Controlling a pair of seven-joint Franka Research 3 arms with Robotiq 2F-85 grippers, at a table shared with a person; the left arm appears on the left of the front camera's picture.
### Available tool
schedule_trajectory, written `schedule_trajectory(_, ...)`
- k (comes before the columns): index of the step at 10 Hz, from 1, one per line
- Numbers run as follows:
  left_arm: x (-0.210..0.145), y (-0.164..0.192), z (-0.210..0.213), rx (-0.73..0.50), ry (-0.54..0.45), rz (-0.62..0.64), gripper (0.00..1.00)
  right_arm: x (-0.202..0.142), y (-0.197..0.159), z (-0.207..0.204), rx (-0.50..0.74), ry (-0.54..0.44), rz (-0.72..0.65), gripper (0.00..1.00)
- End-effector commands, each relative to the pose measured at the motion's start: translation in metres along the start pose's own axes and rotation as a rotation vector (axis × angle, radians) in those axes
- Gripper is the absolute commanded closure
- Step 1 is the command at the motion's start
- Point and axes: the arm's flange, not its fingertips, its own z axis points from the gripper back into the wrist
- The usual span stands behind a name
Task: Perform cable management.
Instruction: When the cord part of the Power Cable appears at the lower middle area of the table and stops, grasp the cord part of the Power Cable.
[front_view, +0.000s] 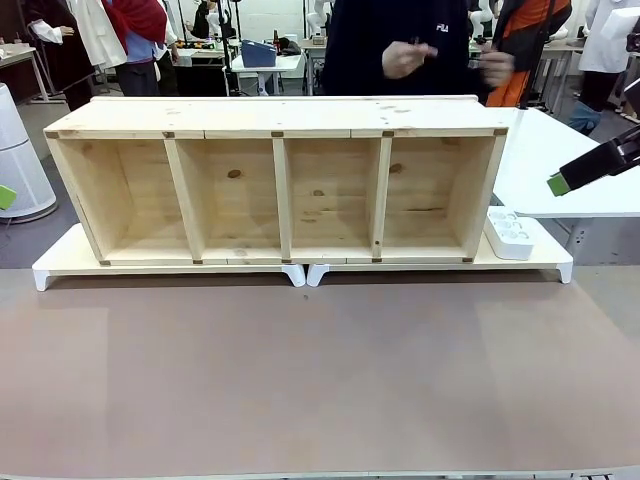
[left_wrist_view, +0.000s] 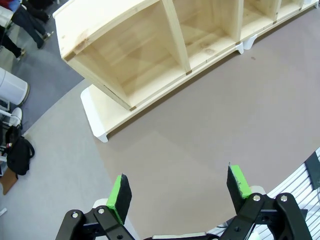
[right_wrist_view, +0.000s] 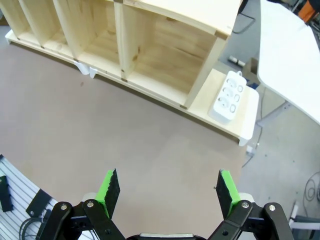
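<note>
Brown worktop (front_view: 320, 380), wooden shelf (front_view: 280, 130) behind: left claw (left_wrist_view: 180, 187) and right claw (right_wrist_view: 167, 187) hang wide open, empty. The cable, perhaps in the person's hands (front_view: 405, 58), should be taken squarely between the jaws.

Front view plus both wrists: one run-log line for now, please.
left gripper: open, above table | right gripper: open, above table | power strip: at right end of shelf | person's hands: raised behind shelf
</note>
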Motion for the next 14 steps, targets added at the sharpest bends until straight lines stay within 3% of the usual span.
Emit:
schedule_trajectory(1, -0.0002, 0.0, 0.0011, 0.001, -0.003, 0.0, 0.0, -0.0002, -0.0009, -0.0006, -0.004, 0.003, -0.003, 0.0)
schedule_trajectory(14, -0.0002, 0.0, 0.0011, 0.001, -0.003, 0.0, 0.0, -0.0002, -0.0009, -0.0006, -0.004, 0.003, -0.003, 0.0)
